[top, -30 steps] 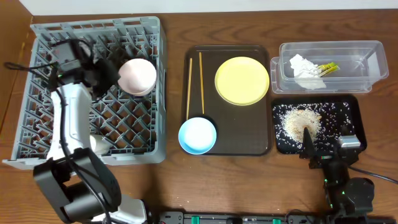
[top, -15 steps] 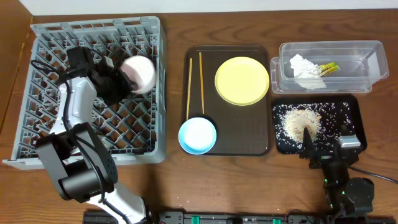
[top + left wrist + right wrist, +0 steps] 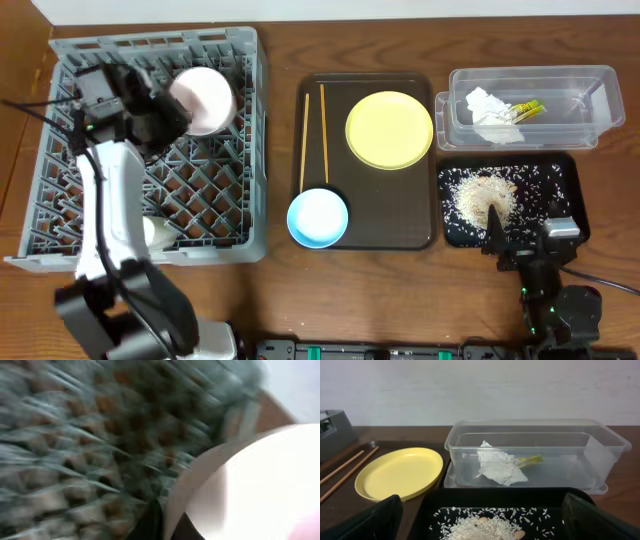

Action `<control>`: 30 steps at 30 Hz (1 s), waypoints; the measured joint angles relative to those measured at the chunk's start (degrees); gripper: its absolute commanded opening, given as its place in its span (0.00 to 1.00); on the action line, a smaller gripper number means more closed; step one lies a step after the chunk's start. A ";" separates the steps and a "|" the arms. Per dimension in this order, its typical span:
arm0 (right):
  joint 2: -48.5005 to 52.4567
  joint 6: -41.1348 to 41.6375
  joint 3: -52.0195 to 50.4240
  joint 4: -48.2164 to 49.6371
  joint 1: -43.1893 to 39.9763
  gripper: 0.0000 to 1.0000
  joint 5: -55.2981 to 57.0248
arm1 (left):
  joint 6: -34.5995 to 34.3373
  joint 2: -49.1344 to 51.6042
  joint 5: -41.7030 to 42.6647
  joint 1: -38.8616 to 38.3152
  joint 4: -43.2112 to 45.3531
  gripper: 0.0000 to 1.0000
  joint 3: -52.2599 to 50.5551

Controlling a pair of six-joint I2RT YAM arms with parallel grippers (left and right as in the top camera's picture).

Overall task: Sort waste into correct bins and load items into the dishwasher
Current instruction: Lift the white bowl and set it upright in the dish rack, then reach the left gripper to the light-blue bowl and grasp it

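My left gripper (image 3: 168, 108) is shut on the rim of the white bowl (image 3: 202, 99) and holds it tilted over the back part of the grey dish rack (image 3: 60, 215). The left wrist view is blurred; the bowl (image 3: 260, 485) fills its right side, with its rim between my fingers (image 3: 167, 525). A small white cup (image 3: 155, 232) sits in the rack's front. The yellow plate (image 3: 389, 129), blue bowl (image 3: 318, 217) and two chopsticks (image 3: 305, 140) lie on the brown tray (image 3: 415, 230). The tissue (image 3: 490, 110) and wrapper (image 3: 528, 108) lie in the clear tub (image 3: 590, 80). Rice scraps (image 3: 485, 195) lie in the black tray (image 3: 565, 170). My right gripper (image 3: 525, 228) is open and empty at that tray's front edge.
In the right wrist view my open fingers (image 3: 485, 522) frame the rice (image 3: 480, 527) in the black tray (image 3: 495, 497); behind are the clear tub (image 3: 600, 445) with the tissue (image 3: 497, 465) and the yellow plate (image 3: 400, 472). Bare wood table lies between rack and brown tray.
My left gripper has carried the white bowl from the rack's right middle toward its back and a little left, with the bowl turning. The right arm has not moved.
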 measured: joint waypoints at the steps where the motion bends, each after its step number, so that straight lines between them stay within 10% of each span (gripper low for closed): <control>1: 0.00 0.00 0.00 0.00 0.00 0.99 0.00 | 0.02 -0.76 -5.11 -1.44 0.02 0.08 0.00; 11: 0.00 0.00 0.00 -0.02 0.00 0.99 0.00 | 3.69 0.55 -54.27 -20.02 7.10 0.08 0.00; 30: 0.00 0.00 0.00 0.00 0.00 0.99 0.00 | 17.42 17.25 -80.67 -27.19 21.29 0.08 -0.02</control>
